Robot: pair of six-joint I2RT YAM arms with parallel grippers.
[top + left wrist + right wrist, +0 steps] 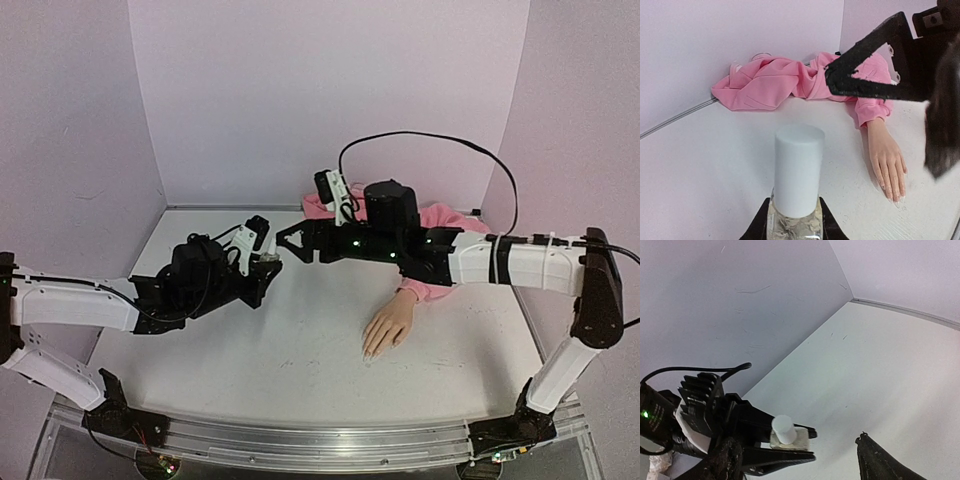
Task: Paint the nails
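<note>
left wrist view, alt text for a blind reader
The left gripper holds a small clear bottle with a white cylindrical cap upright at bottom centre. Beyond it a beige mannequin hand in a pink hoodie sleeve lies palm down on the white table.

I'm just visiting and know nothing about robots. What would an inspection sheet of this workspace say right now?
Surface: white table, faintly scuffed.
Job's things: mannequin hand lies palm down, nails pale; white-capped bottle, cap on.
Clutter: pink hoodie heaped at the back.
Grippers: left gripper, jaws shut on the bottle; right gripper, jaws open near the cap, holding nothing.
Cables: black cable loops above the right arm.
Surroundings: lilac walls on three sides; metal rail at near edge.
</note>
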